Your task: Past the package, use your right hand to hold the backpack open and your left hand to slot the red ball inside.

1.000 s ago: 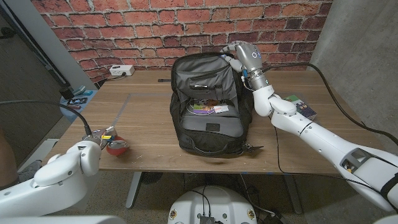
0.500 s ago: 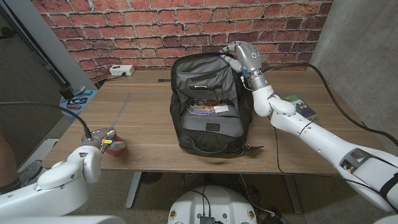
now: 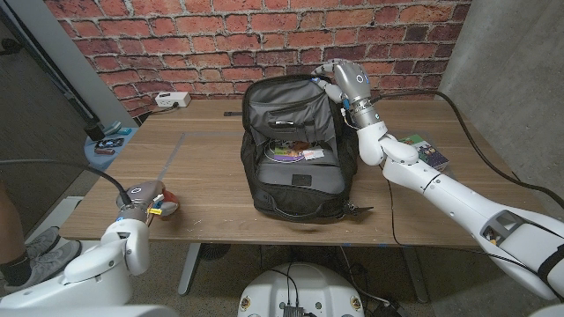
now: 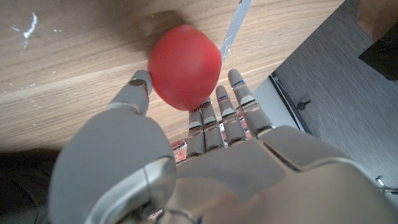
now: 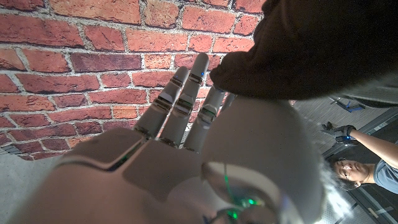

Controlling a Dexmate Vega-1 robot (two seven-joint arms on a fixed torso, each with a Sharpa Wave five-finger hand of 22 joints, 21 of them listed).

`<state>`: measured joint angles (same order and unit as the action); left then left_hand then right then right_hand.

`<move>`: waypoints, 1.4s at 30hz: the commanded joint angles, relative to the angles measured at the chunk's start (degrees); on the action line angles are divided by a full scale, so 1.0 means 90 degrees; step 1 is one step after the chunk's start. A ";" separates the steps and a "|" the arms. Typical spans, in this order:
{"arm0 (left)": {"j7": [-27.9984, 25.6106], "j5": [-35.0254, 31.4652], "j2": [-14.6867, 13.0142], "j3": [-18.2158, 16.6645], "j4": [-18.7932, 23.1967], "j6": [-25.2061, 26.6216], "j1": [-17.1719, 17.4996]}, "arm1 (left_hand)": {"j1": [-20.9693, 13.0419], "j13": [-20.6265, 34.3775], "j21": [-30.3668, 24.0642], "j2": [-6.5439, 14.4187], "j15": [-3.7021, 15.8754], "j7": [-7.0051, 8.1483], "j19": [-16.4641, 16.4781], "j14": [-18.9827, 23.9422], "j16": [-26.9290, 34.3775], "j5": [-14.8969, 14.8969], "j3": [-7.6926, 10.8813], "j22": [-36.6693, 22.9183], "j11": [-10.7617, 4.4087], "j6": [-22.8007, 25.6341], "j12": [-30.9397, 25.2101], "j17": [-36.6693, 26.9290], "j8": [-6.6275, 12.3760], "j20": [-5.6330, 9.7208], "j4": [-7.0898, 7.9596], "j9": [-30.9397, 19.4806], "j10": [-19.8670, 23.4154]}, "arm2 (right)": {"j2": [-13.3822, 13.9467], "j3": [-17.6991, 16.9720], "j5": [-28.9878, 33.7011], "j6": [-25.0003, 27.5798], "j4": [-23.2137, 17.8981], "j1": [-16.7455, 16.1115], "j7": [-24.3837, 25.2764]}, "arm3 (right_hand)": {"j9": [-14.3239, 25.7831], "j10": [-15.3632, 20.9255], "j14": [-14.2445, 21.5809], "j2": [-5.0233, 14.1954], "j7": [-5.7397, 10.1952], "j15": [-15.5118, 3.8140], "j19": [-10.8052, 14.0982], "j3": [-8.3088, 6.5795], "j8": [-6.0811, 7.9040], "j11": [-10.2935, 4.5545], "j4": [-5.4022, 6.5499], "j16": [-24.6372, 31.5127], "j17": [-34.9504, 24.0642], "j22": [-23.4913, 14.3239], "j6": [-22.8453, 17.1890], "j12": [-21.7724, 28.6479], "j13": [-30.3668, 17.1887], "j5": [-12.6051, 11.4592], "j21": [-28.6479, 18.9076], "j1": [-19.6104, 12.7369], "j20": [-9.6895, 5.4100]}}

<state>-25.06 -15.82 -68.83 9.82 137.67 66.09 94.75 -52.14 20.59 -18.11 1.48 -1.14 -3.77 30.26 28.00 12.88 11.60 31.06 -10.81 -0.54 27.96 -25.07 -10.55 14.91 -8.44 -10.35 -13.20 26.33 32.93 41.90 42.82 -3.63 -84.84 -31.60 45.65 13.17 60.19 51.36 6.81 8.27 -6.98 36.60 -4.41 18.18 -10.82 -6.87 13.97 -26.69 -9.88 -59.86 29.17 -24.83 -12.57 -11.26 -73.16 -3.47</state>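
Observation:
A black backpack (image 3: 291, 154) stands in the middle of the table with its flap lifted and its main pocket showing. My right hand (image 3: 339, 77) grips the flap's top edge at the far right; the dark fabric (image 5: 311, 50) drapes over its fingers (image 5: 180, 102). The red ball (image 3: 166, 205) lies near the table's front left edge. My left hand (image 3: 145, 195) is at the ball. In the left wrist view the red ball (image 4: 185, 66) sits between the thumb (image 4: 138, 87) and the fingertips (image 4: 224, 102), both touching it.
A small dark package (image 3: 429, 151) lies on the table right of the backpack, under my right arm. A white power strip (image 3: 172, 99) sits at the back left by the brick wall. A person (image 5: 357, 168) stands to the left of the table. A shoe (image 3: 40, 251) shows at the lower left.
My left arm has turned slightly while its hand stays at the ball. The right hand and backpack have not moved.

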 commanded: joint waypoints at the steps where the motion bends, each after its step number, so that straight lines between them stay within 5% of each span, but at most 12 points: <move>1: -0.0645 0.0111 0.0284 0.0473 -0.0357 -0.0304 -0.0263 | -0.0219 0.0142 -0.0105 0.0051 0.0145 0.0044 0.0247 0.0378 0.0121 0.0048 -0.0037 -0.0020 -0.0175 0.0271 -0.0199 -0.0054 0.0129 0.0106 0.0027 -0.0056 0.0309 | 0.0023 -0.0045 -0.0049 0.0027 -0.0081 -0.0037 -0.0060 | 0.0035 0.0135 0.0050 0.0132 -0.0010 -0.0765 0.0074 0.0032 0.0018 -0.0067 -0.0014 -0.0012 -0.0032 -0.0013 -0.0055 0.0046 -0.0027 -0.0021 -0.0030 -0.0070 -0.0854; 17: -0.0890 0.0163 0.0220 0.0583 -0.0312 -0.0369 -0.0447 | -0.0702 0.0432 -0.0257 0.0224 0.0539 0.0129 0.0655 0.1125 0.0470 0.0144 -0.0210 -0.0024 -0.0411 0.1009 -0.0607 -0.0249 0.0448 0.0349 0.0020 -0.0161 0.0968 | -0.0027 -0.0054 -0.0152 -0.0105 0.0118 0.0055 -0.0036 | 0.0037 0.0135 0.0053 0.0134 -0.0008 -0.0765 0.0077 0.0040 0.0018 -0.0068 -0.0015 -0.0030 -0.0034 -0.0013 -0.0074 0.0036 -0.0034 -0.0019 -0.0028 -0.0070 -0.0856; 24: -0.1147 0.0044 0.0288 0.0650 -0.0324 -0.0535 -0.0494 | -0.1114 0.0668 -0.0429 0.0324 0.0823 0.0217 0.0992 0.1599 0.0872 0.0223 -0.0384 -0.0046 -0.0565 0.1426 -0.0865 -0.0583 0.0706 0.0582 0.0009 -0.0274 0.1384 | 0.0006 -0.0084 -0.0222 -0.0187 0.0138 0.0098 -0.0074 | 0.0039 0.0147 0.0058 0.0138 -0.0008 -0.0765 0.0079 0.0042 0.0013 -0.0064 -0.0014 -0.0038 -0.0036 -0.0013 -0.0070 0.0031 -0.0028 -0.0019 -0.0027 -0.0072 -0.0856; 42: -0.0951 -0.0151 0.0217 0.1084 0.0067 -0.0347 -0.1104 | -0.1174 0.0820 -0.0477 0.0333 0.0868 0.0280 0.1007 0.1679 0.0910 0.0292 -0.0458 -0.0059 -0.0602 0.1521 -0.0958 -0.0664 0.0804 0.0689 0.0075 -0.0347 0.1467 | -0.0010 -0.0097 -0.0327 -0.0438 0.0399 0.0234 -0.0035 | 0.0042 0.0154 0.0071 0.0136 -0.0011 -0.0765 0.0084 0.0052 0.0004 -0.0066 -0.0016 -0.0049 -0.0053 -0.0013 -0.0071 0.0015 -0.0029 -0.0020 -0.0025 -0.0074 -0.0856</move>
<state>-34.57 -16.48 -66.36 17.69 136.70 62.36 87.60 -57.25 26.72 -22.10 -0.99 3.50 -3.39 39.11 39.94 21.29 13.60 27.06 -11.08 0.09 39.03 -33.21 -16.40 21.66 -2.66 -10.03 -13.65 33.08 33.04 41.04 40.41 -6.41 -82.65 -30.16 44.95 13.47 60.66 51.40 6.97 8.06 -7.03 36.81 -4.40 17.91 -10.69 -6.87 13.50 -26.98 -9.88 -60.05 29.17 -24.86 -12.54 -11.26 -73.01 -3.69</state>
